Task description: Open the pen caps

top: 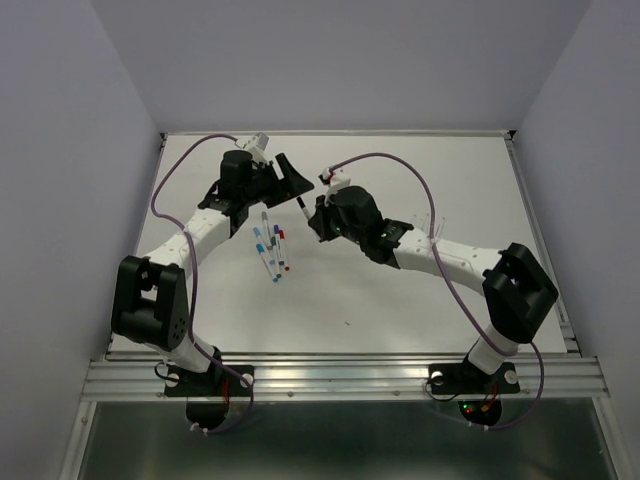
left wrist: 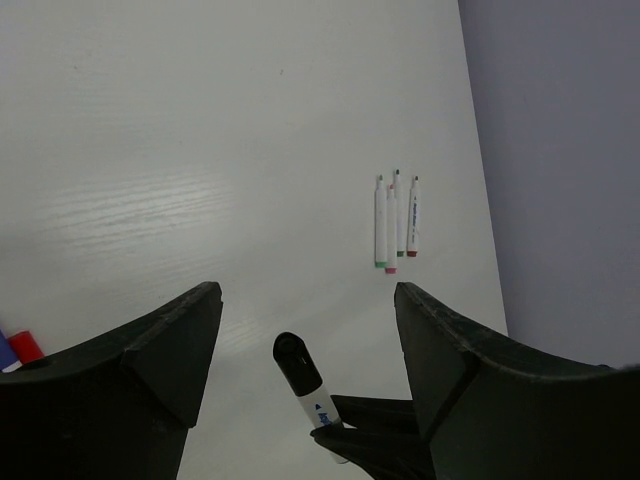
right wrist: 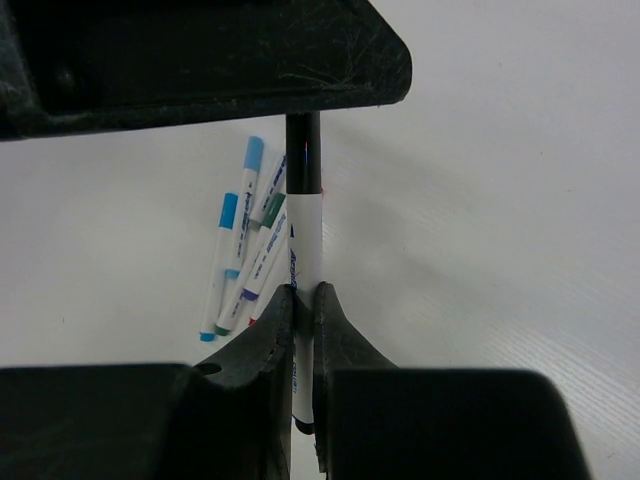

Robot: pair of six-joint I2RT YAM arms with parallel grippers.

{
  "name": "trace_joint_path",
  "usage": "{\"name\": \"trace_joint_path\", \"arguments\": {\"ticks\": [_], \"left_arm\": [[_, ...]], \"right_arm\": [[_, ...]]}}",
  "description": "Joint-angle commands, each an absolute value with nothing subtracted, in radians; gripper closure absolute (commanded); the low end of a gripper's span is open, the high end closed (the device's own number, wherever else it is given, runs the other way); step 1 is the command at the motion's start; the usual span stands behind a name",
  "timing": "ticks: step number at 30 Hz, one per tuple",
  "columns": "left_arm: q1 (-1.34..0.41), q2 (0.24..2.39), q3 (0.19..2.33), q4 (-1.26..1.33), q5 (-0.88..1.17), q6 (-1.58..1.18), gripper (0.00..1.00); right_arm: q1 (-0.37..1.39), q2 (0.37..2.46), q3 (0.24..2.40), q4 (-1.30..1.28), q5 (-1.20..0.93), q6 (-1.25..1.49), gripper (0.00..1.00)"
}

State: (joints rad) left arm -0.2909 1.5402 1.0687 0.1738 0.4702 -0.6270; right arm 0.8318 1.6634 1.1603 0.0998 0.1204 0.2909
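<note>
My right gripper [right wrist: 305, 292] is shut on the white barrel of a pen [right wrist: 304, 235], holding it up off the table. Its black cap [right wrist: 303, 150] points toward the left gripper [left wrist: 307, 292]. In the left wrist view the left jaws stand open on either side of the black cap [left wrist: 298, 366], not touching it. From above, the two grippers meet at the middle back of the table, left gripper [top: 298, 184] and right gripper [top: 316, 214], with the held pen [top: 302, 208] between them. Several capped pens [top: 272, 248] lie in a loose bunch just in front.
Four more pens [left wrist: 396, 220] with green, pink and red ends lie side by side near the table's edge by the wall in the left wrist view. The bunch of pens [right wrist: 243, 255] with blue, green and purple caps lies left of the right gripper. Walls enclose the white table [top: 400, 290].
</note>
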Motion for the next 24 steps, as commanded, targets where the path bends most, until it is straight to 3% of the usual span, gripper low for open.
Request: {"name": "trace_joint_path", "arguments": {"ticks": [1,10,15,17,20,24], "left_arm": [[-0.307,1.503,1.106,0.224,0.486,-0.637,0.21],[-0.319,1.502,1.115,0.218,0.479,-0.64,0.25],[-0.322,1.497,1.117,0.216,0.477,-0.644,0.36],[-0.324,1.493,1.118,0.216,0.476,-0.644,0.44],[-0.324,1.486,1.12,0.215,0.474,-0.644,0.71],[-0.324,1.485,1.121,0.213,0.465,-0.644,0.88]], "right_arm": [[0.827,1.657,1.195,0.184,0.15,0.27,0.99],[0.827,1.663,1.221,0.207,0.183,0.25,0.99],[0.827,1.678,1.239,0.207,0.184,0.245,0.99],[0.827,1.684,1.244,0.207,0.179,0.247,0.99],[0.827,1.692,1.25,0.206,0.176,0.245,0.99],[0.827,1.697,1.253,0.206,0.169,0.244,0.99]]}}
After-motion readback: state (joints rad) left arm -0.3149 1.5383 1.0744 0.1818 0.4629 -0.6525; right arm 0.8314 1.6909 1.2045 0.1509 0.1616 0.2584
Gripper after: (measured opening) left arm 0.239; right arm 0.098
